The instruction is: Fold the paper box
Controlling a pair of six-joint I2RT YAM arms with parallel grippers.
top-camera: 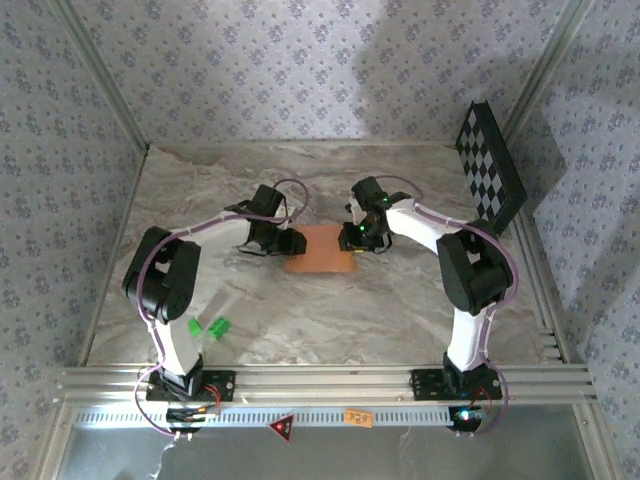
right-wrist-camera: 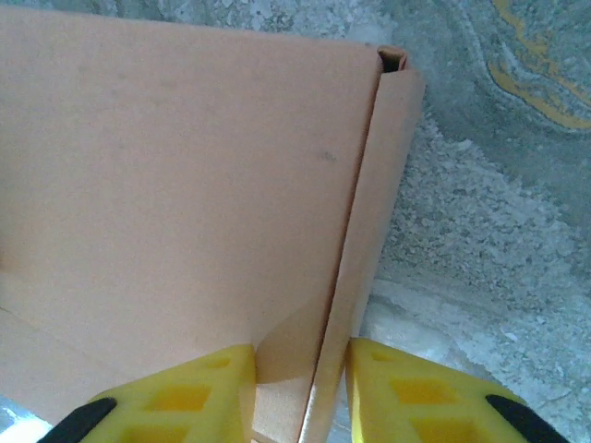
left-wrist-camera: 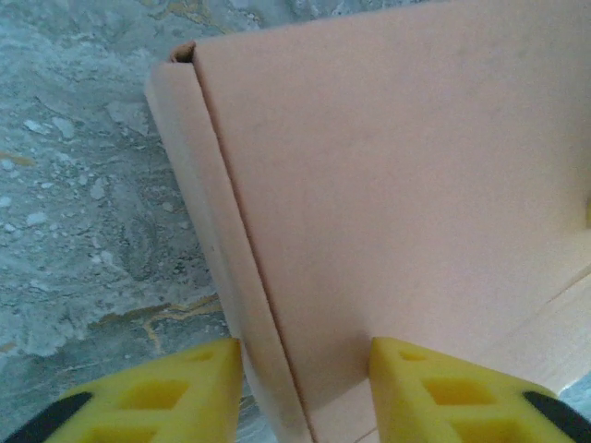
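The left gripper [left-wrist-camera: 305,365] is standing with its jaws apart, its 2 yellow fingers [left-wrist-camera: 157,397] straddling the left side strip [left-wrist-camera: 199,203] of the paper box [left-wrist-camera: 397,175]. The outer finger is sitting just beside the strip's outer face, while the inner one is resting over the broad flat panel, with a little bare card showing between it and the crease. The right gripper [right-wrist-camera: 300,360] is doing the same on the opposite edge, its jaws parted around the right side strip [right-wrist-camera: 379,185]. Its outer finger is touching or nearly touching the strip, and its inner finger is sitting on the panel side of the crease. Neither pair is looking clamped on the card. At the far end of each strip a small open corner is showing where the fold is meeting the panel. In the top view the salmon-orange box is lying flat near the middle of the marble-patterned table [top-camera: 400,310], between the 2 grippers reaching in from left and right. Small green pieces [top-camera: 211,326] are lying well apart from it near the left arm, and a checkerboard panel [top-camera: 490,165] is standing tilted at the far right.
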